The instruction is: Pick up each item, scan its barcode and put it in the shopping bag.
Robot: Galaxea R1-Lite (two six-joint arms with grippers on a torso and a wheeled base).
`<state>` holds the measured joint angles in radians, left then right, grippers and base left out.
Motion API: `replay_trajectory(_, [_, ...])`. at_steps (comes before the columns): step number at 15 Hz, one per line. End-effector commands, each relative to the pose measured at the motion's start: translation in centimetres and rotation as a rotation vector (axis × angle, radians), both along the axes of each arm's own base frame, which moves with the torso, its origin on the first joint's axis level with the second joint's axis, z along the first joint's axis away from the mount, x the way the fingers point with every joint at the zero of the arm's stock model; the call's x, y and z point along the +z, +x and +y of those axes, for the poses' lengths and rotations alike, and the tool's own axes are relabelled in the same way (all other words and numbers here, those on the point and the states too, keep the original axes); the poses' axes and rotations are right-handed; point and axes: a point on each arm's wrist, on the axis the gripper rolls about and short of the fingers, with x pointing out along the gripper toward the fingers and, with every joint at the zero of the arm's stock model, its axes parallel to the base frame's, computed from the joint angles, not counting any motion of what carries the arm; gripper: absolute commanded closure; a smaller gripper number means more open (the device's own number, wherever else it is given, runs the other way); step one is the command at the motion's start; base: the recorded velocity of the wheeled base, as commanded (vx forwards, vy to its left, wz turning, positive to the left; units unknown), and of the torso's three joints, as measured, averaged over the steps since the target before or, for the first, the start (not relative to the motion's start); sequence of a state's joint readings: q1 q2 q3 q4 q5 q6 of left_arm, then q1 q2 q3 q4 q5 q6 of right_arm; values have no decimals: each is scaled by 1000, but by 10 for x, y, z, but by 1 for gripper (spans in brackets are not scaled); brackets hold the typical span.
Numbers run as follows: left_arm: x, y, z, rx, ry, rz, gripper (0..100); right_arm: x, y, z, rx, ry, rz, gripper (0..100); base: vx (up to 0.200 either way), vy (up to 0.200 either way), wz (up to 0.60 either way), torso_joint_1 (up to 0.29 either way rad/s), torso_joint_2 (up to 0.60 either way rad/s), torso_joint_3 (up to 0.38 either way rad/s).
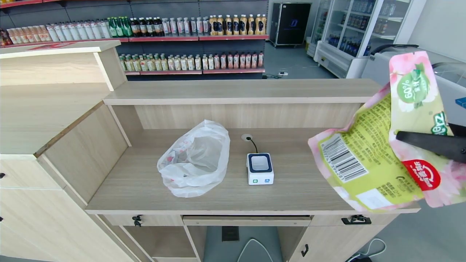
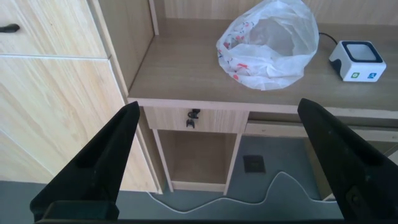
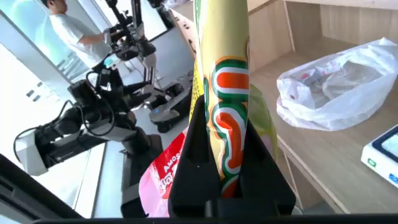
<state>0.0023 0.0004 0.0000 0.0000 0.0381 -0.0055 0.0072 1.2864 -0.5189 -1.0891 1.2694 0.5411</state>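
Note:
A pink and green snack packet (image 1: 386,145) hangs in the air at the right end of the counter, its barcode side facing me. My right gripper (image 1: 429,143) is shut on it; the right wrist view shows the packet (image 3: 225,93) pinched edge-on between the black fingers (image 3: 193,143). A white barcode scanner (image 1: 260,168) sits mid-counter, left of the packet. The white plastic shopping bag (image 1: 194,158) lies open further left. My left gripper (image 2: 217,162) hangs open and holds nothing, higher than and in front of the counter's left end, with the bag (image 2: 268,43) beyond it.
The wooden counter (image 1: 236,196) has a raised back ledge and a taller side cabinet (image 1: 43,109) on the left. A cable runs from the scanner to a hole (image 1: 247,137) in the desktop. Drawers with black handles (image 1: 356,219) sit under the front edge.

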Motion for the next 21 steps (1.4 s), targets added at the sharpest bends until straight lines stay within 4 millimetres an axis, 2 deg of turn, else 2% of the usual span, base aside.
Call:
replay_trajectory(1, [0, 0, 0, 1, -1, 0, 0, -2, -31, 2, 17, 15, 15, 100, 0, 0, 0, 0, 0, 0])
replay_trajectory(3, [0, 0, 0, 1, -1, 0, 0, 3, -36, 1, -11, 26, -7, 100, 0, 0, 0, 0, 0, 0])
replay_trajectory(6, [0, 0, 0, 1, -1, 0, 0, 26, -60, 1, -99, 102, -56, 100, 0, 0, 0, 0, 0, 0])
replay_trajectory(8, [0, 0, 0, 1, -1, 0, 0, 30, -74, 1, -88, 104, -86, 100, 0, 0, 0, 0, 0, 0])
replay_trajectory(11, [0, 0, 0, 1, -1, 0, 0, 30, -95, 10, 27, 102, -71, 100, 0, 0, 0, 0, 0, 0])
replay_trajectory(16, [0, 0, 0, 1, -1, 0, 0, 26, -84, 13, 21, 83, -57, 100, 0, 0, 0, 0, 0, 0])
replay_trajectory(21, [0, 0, 0, 1, -1, 0, 0, 54, -77, 14, 42, 113, -28, 100, 0, 0, 0, 0, 0, 0])
